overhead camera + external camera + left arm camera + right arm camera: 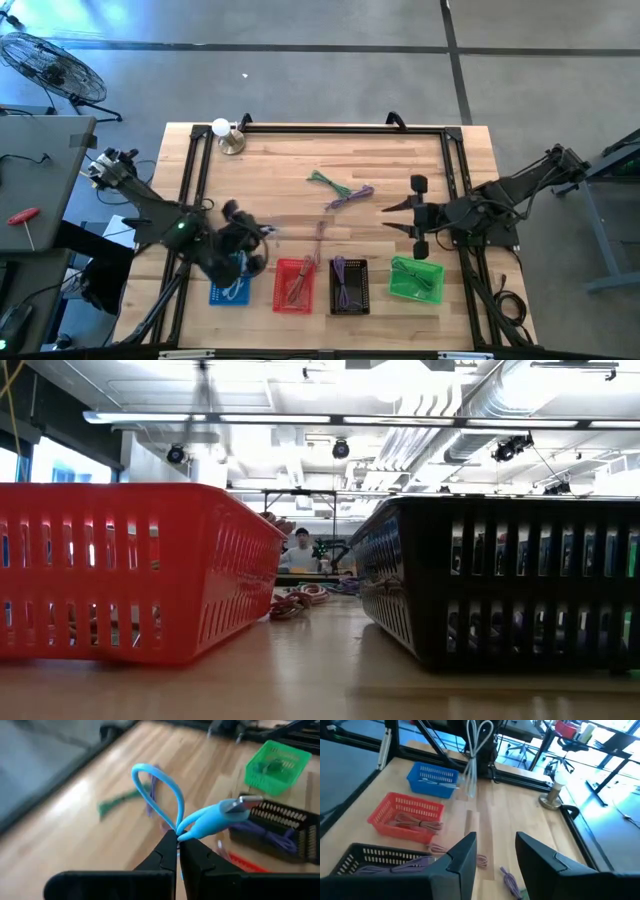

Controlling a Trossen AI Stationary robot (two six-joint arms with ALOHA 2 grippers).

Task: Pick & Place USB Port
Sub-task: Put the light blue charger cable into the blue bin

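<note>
Left gripper (177,837), clenched on a looped, rubbery blue USB cable (200,817) with metal plug, hangs lower left in the high view above the slotted blue basket (228,291). Right gripper (395,218), released, hovers mid-right over bare wood just above the green basket (416,278).
</note>
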